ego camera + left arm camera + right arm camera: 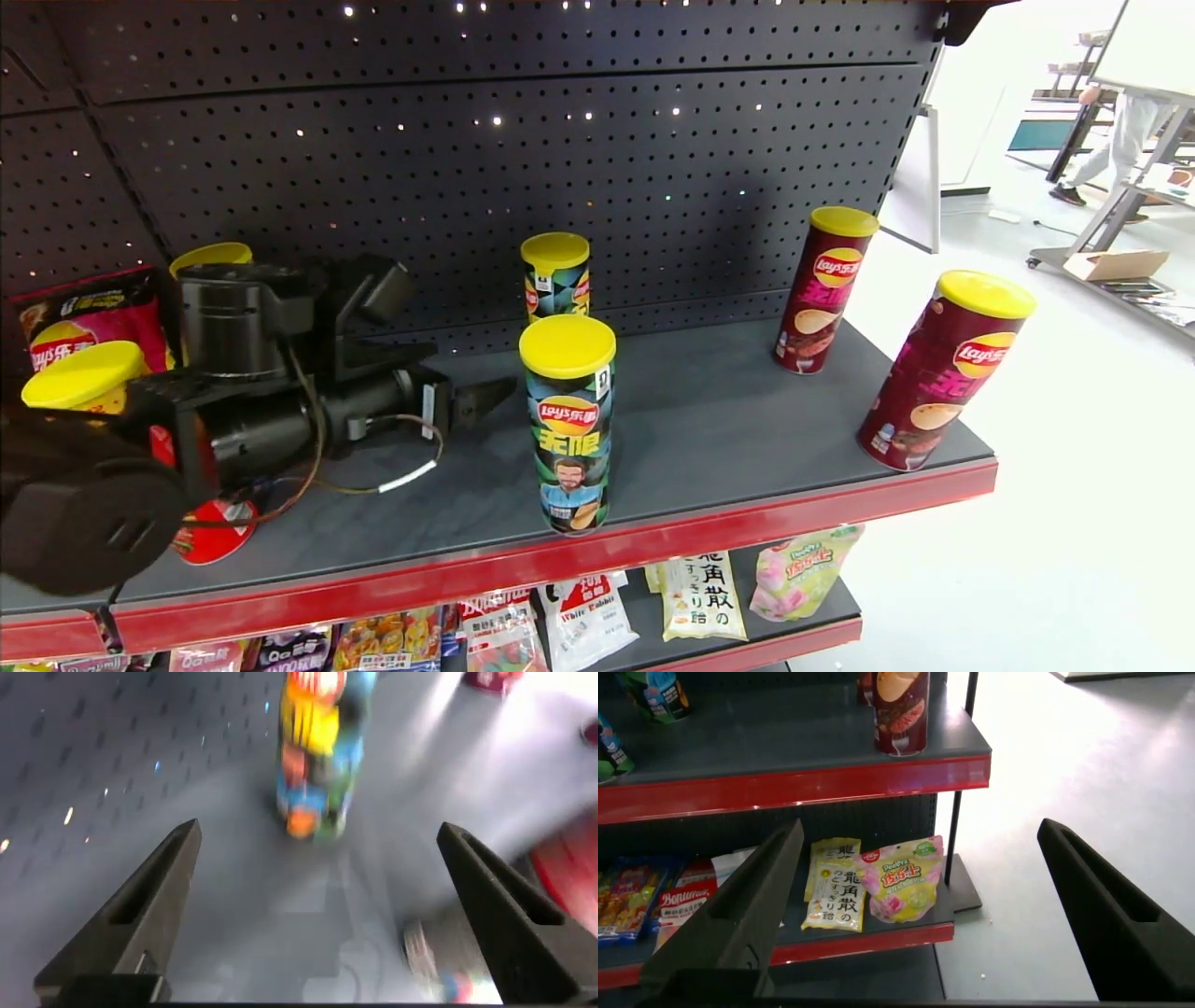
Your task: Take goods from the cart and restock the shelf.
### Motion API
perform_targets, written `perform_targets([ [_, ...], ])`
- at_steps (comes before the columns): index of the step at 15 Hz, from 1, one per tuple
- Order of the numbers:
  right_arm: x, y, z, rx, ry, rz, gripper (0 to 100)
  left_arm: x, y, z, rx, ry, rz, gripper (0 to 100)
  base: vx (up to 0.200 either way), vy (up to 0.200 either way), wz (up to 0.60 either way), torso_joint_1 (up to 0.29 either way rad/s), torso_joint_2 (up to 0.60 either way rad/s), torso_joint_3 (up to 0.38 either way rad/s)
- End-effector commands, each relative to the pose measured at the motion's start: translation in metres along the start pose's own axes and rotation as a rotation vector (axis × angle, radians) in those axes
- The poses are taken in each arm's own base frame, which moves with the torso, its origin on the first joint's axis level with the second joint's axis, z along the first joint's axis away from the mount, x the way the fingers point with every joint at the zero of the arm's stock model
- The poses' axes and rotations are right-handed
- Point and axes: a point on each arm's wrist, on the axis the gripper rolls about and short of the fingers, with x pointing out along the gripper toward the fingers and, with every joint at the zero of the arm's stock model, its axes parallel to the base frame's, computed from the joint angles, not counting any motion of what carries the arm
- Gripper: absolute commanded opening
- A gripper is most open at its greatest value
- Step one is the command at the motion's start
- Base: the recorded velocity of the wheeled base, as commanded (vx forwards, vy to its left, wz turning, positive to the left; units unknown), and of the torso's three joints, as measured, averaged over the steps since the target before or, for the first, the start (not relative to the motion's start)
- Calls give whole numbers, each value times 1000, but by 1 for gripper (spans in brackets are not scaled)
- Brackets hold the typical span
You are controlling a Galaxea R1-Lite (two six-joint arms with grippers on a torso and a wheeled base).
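Observation:
Two teal chip cans with yellow lids stand mid-shelf, one at the front [567, 420] and one behind it [555, 275] by the pegboard. Two maroon cans stand to the right, one at the back [826, 289] and one [943, 373] at the front right corner. My left gripper [481, 399] lies low over the grey shelf [728, 429], just left of the front teal can, open and holding nothing. In the left wrist view its gripper [320, 831] is spread wide, with a teal can [318, 756] ahead. My right gripper [923, 826] is open and empty, off the shelf's front, facing the snack bags on the lower shelf.
Yellow-lidded cans [84, 373] and a red chip bag [84, 317] crowd the shelf's left end behind my left arm. Snack bags [695, 593] lie on the lower shelf [878, 943]. Open white floor [1074, 523] lies right of the shelf's end.

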Motion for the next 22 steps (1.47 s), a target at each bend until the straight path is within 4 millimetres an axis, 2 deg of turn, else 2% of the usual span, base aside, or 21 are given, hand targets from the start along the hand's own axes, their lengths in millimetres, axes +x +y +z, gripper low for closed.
perform_targets([
  [1,0,0,0,0,1,1,100,-73,-10,-12,5,-52,15,100,0,0,0,0,0,0],
  [3,0,0,0,0,1,1,100,-116,-6,-7,-9,-88,112,100,0,0,0,0,0,0],
  [6,0,0,0,0,0,1,100,-177,-11,-14,-39,-86,194,100,0,0,0,0,0,0],
  [8,0,0,0,0,0,1,100,-219,-26,-32,-50,-53,172,100,0,0,0,0,0,0],
  [10,0,0,0,0,0,1,100,-250,-39,-51,-47,-72,141,100,0,0,0,0,0,0],
  [11,0,0,0,0,0,1,100,-256,-42,-55,-41,-87,125,100,0,0,0,0,0,0],
  [12,0,0,0,0,0,1,100,-270,-48,-63,-21,-154,107,100,0,0,0,0,0,0],
  [15,0,0,0,0,0,1,100,-289,-55,-76,-29,-257,116,100,0,0,0,0,0,0],
  [20,0,0,0,0,1,1,100,-292,-56,-118,-36,-301,264,100,0,0,0,0,0,0],
  [22,0,0,0,12,0,4,100,-292,-54,-121,-23,-298,384,100,0,0,0,0,0,0],
])
